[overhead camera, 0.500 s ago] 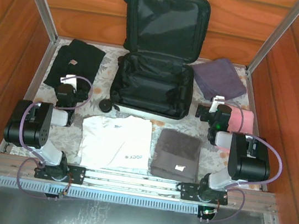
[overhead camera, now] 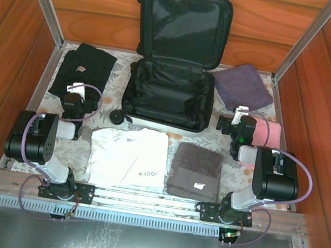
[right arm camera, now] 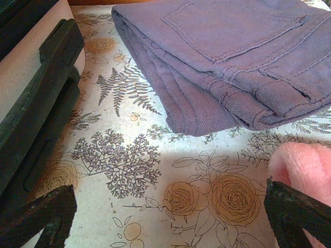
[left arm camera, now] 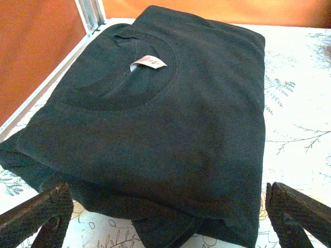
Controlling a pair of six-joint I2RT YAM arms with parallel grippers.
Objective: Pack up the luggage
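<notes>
Clearly our left gripper (left arm camera: pixel 165 217) and right gripper (right arm camera: pixel 165 219) stand spread and empty, and the luggage (overhead camera: pixel 179 33) looks stiff and slick, so we'd pinch its lid rim.

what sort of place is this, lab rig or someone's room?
Likely a boxed-in robot test cell, not a home: wood-panel walls, aluminium frame rail, and a floral table cover staged with the open luggage.
</notes>
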